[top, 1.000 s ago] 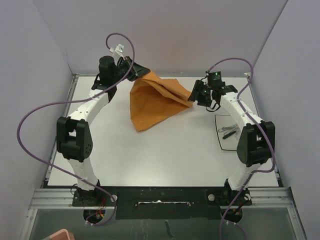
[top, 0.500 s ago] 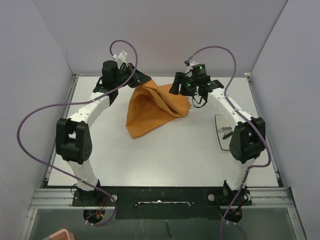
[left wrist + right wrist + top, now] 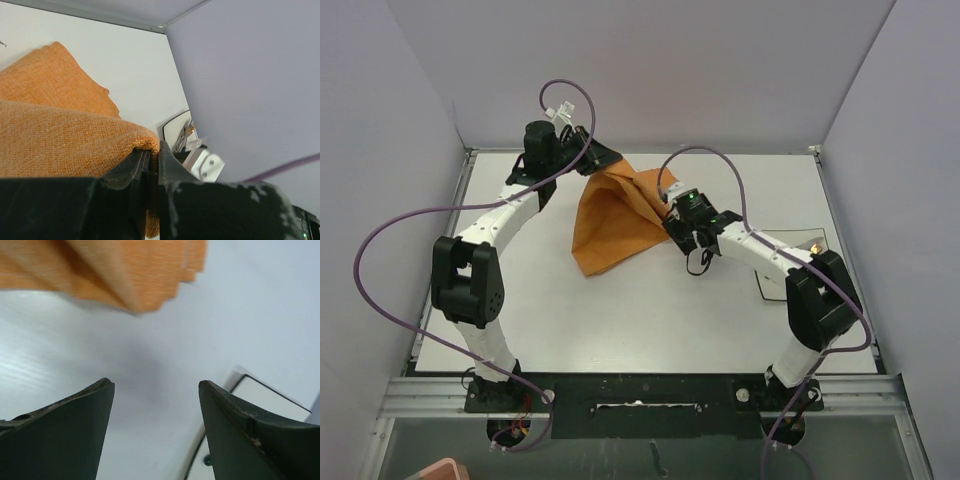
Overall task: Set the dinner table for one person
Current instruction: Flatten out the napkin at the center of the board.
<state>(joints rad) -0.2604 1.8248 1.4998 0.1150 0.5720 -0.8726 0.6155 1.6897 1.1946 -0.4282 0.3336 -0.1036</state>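
The orange cloth (image 3: 613,215) is draped in a loose, tent-like fold. Its upper far corner is lifted and its lower end lies on the dinner table (image 3: 650,310), a wide white-grey surface that runs under the cloth and well beyond it on every side. The left arm (image 3: 505,215) reaches in from the cloth's left, and the left arm's jaws sit at the cloth's raised far-left corner. In the left wrist view they are closed tight on a folded edge of the cloth (image 3: 65,140), with the weave pinched between the two dark fingers (image 3: 125,175) and bulging over their tips. The right arm (image 3: 770,255) stretches in from the cloth's right, and the right arm's jaws sit just beside the cloth's right edge. In the right wrist view the two dark fingers (image 3: 65,430) stand well apart with only bare surface between them. They hold nothing, and the nearest corner of the cloth (image 3: 150,275) hangs beyond the fingertips, apart from them. To the right of the cloth and well apart from it lies a square white plate (image 3: 272,405) with a thin dark rim, mostly covered by the right arm from above. The left wrist view shows small metal pieces (image 3: 189,131) on the plate (image 3: 176,127), too small to tell apart. A purple cable (image 3: 390,250) loops out on the far side of the left arm from the cloth.
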